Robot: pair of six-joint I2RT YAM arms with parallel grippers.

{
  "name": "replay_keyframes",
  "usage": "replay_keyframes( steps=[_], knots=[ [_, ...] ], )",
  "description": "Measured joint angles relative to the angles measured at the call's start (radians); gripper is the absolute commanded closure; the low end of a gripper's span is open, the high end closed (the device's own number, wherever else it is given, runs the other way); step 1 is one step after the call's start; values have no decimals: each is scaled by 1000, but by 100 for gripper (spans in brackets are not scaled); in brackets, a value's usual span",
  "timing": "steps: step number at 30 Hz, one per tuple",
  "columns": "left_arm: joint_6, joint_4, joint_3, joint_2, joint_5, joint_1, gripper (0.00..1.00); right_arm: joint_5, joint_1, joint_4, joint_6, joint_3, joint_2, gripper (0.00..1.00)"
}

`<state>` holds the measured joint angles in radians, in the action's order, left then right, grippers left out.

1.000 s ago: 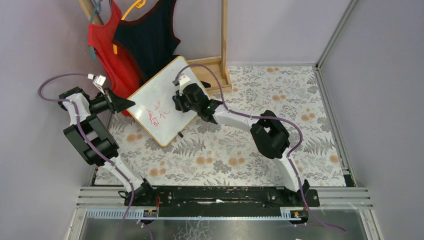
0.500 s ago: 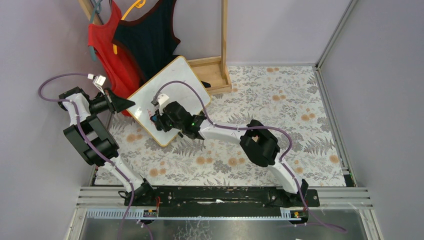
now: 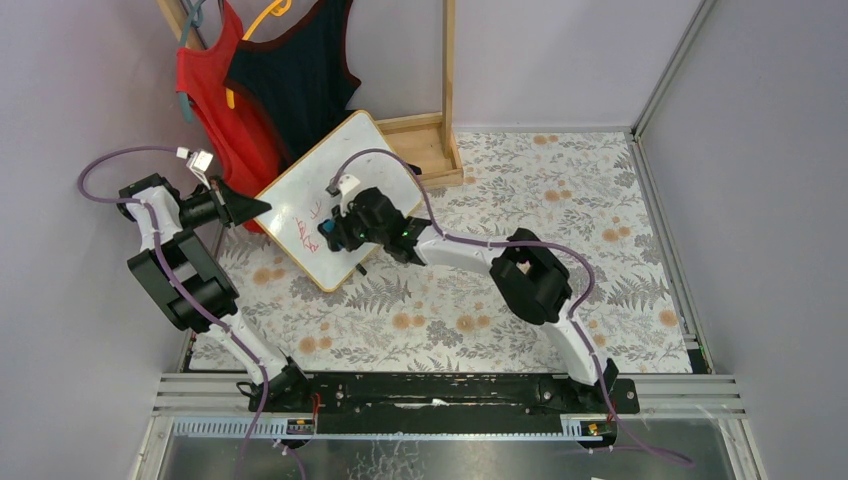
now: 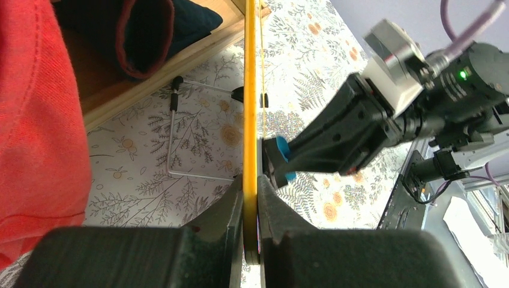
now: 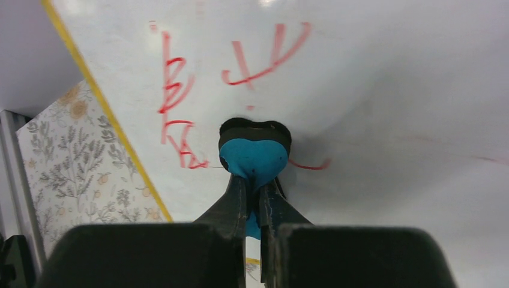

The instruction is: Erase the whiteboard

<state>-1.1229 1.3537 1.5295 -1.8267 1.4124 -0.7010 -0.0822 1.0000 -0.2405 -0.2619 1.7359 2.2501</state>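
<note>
A white whiteboard (image 3: 300,200) with a yellow frame stands tilted at the back left, red marks (image 3: 306,230) on its lower left part. My left gripper (image 3: 262,207) is shut on the board's left edge; in the left wrist view its jaws clamp the yellow frame (image 4: 250,108). My right gripper (image 3: 330,232) is shut on a blue eraser (image 5: 254,157) pressed against the board (image 5: 390,90), just right of the red marks (image 5: 174,96). The eraser's blue tip also shows in the left wrist view (image 4: 283,157).
A red top (image 3: 215,95) and a dark top (image 3: 295,70) hang on hangers behind the board. A wooden stand (image 3: 440,140) rises at the back centre. The board's wire prop (image 4: 174,138) rests on the floral tablecloth (image 3: 560,200). Metal walls close in the sides.
My right gripper swept the eraser down-left across the board, then back a little to the right. Much of the red writing is gone. The left gripper has not moved.
</note>
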Motion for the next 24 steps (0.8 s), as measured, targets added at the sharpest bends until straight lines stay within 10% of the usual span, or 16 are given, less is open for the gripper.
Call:
replay_keyframes(
  steps=[24],
  knots=[
    [0, 1, 0, 0, -4, -2, 100, 84, -87, 224, 49, 125, 3, 100]
  ],
)
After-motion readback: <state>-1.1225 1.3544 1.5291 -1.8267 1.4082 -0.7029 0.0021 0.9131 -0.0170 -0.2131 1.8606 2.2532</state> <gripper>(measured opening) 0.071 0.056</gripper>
